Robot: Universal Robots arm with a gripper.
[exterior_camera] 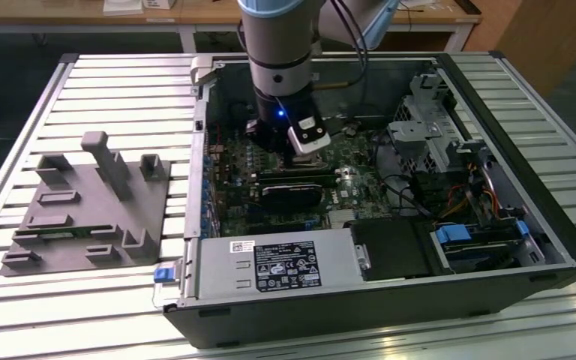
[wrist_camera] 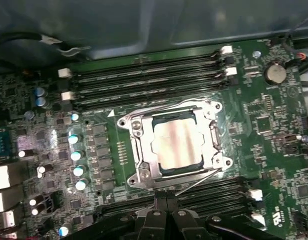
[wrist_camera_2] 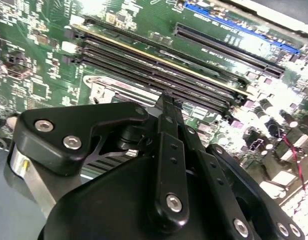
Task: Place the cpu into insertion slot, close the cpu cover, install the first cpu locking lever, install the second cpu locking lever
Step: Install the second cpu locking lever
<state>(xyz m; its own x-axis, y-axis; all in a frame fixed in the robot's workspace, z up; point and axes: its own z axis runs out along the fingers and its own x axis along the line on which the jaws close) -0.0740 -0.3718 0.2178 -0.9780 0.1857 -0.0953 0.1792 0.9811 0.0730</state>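
- First wrist view, nearest: the gripper (wrist_camera: 166, 216), black, with its fingers pressed together and nothing between them, poised just at the edge of the slot (wrist_camera: 175, 144).
- Just past the fingertips lies the slot, a silver-rimmed square on the green board (wrist_camera: 274, 125).
- Its cover (wrist_camera: 138, 145) is down flat over it, a silver frame with a square opening.
- The cpu (wrist_camera: 176, 144) sits in the slot, its pale metal top showing through that opening.
- Thin lever wires run along the frame's edges; whether they are hooked I cannot tell.
- Beyond the slot run long dark memory slots (wrist_camera: 143, 80) with white clips.
- Second wrist view: the black gripper linkage (wrist_camera_2: 169, 170) is close up, the fingers meeting at a narrow tip over the silver frame, with the memory slots behind.
- Exterior view: the arm (exterior_camera: 280, 52) reaches straight down into the open case (exterior_camera: 388, 300), the gripper (exterior_camera: 290, 154) low over the board.
- At the exterior view's left, right beside the case, a grey fixture (exterior_camera: 88, 206) rests on the slatted table (exterior_camera: 28, 315).
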